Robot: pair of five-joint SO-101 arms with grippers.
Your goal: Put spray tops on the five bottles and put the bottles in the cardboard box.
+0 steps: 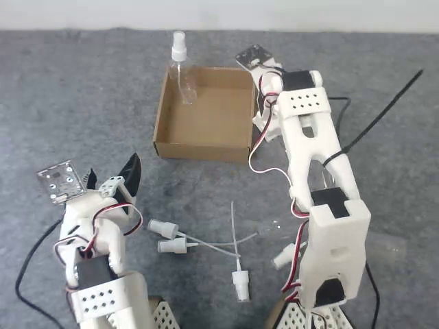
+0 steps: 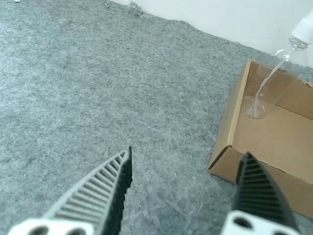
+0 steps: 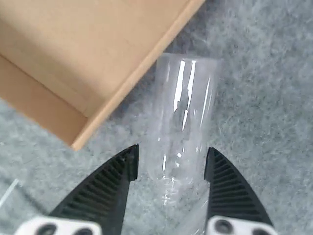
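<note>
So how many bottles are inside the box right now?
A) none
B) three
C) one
C: a single bottle with a spray top on stands in the far left corner of the cardboard box, as the high view shows.

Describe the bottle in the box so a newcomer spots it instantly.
Find the open cardboard box at the far side of the grey carpet. The bottle stands upright in its far left corner. It is the clear one with a white spray top fitted; the other spray tops lie loose on the carpet.
</note>
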